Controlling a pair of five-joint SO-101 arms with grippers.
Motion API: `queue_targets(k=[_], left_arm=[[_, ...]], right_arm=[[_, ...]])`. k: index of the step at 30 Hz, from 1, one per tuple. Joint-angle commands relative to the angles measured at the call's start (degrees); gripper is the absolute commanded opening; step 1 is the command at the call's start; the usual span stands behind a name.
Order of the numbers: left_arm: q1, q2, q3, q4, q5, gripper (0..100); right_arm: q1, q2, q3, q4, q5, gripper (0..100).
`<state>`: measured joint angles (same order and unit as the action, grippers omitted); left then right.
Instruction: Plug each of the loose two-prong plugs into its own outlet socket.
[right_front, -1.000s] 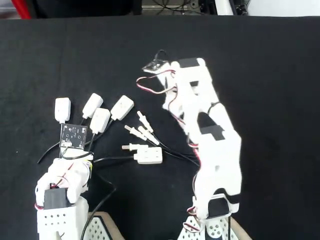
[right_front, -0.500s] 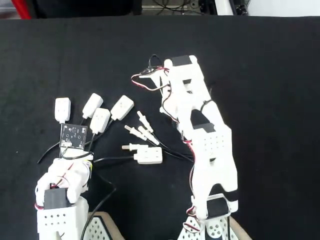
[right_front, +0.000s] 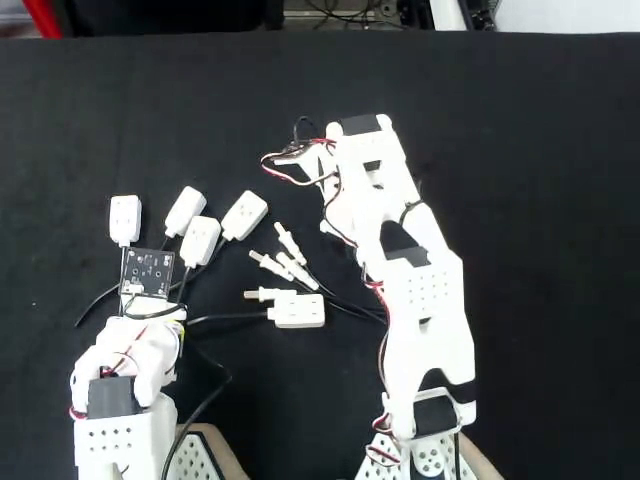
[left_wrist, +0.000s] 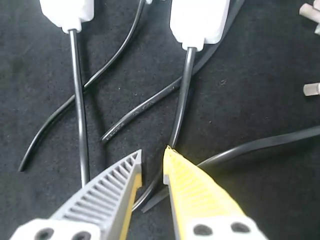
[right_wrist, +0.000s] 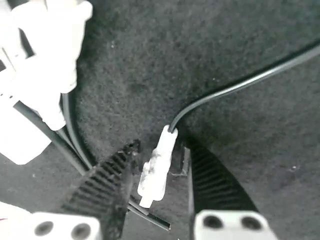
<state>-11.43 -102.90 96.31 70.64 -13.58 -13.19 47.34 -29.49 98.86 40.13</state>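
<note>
Close view from the right wrist: the right tool (right_wrist: 160, 146) stands with its two fingers apart, straddling a small white plug (right_wrist: 156, 170) that lies on the black desk (right_wrist: 285, 150); a dark gap shows on each side of the plug, so nothing is clamped yet. The plug's long axis runs along the channel between the fingers, not across it; its black cord (right_wrist: 240, 85) leaves from the end farther from the tool's base and curves away over the desk; the opposite, narrower end points back toward the base and is probably the prong end, though the prongs themselves are too small to tell. Judged from this, closing the fingers would catch the plug by its flanks.

View from above: the right arm (right_front: 410, 280) stretches over the middle of the desk, its wrist just beside the other loose plugs (right_front: 280, 262); four of the five white sockets (right_front: 200, 240) fan out beyond those plugs, on the left arm's side; the left arm (right_front: 125, 370) sits folded back near the desk's edge, nearer the sockets than the right arm is.

Close view from the left wrist: the left tool (left_wrist: 152, 152) hangs over crossing black cords (left_wrist: 80, 100), its grey and yellow fingers a narrow gap apart and holding nothing; two sockets lie ahead of it.
</note>
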Motion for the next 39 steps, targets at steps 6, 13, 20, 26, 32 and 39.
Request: queue_targets(k=[6,13,20,26,32,39], left_arm=[[-0.57,-0.53,1.10,-1.23,0.26,8],[-0.57,-0.53,1.10,-1.05,0.26,8],[-0.57,-0.53,1.10,-0.97,0.26,8],[-0.57,-0.53,1.10,-0.97,0.26,8],[-0.57,-0.53,1.10,-0.97,0.26,8],[-0.57,-0.53,1.10,-0.97,0.26,8]], right_arm=[[1.05,-7.60,9.27,2.20,1.05,12.5],[1.76,-8.40,10.07,1.93,0.88,12.4],[1.58,-8.31,10.42,0.18,0.79,5.4],[1.67,-8.31,10.15,-0.09,0.79,1.2],[1.41,-8.31,10.24,-2.37,0.70,1.2],[1.41,-8.31,10.15,-3.43,-2.37,1.6]])
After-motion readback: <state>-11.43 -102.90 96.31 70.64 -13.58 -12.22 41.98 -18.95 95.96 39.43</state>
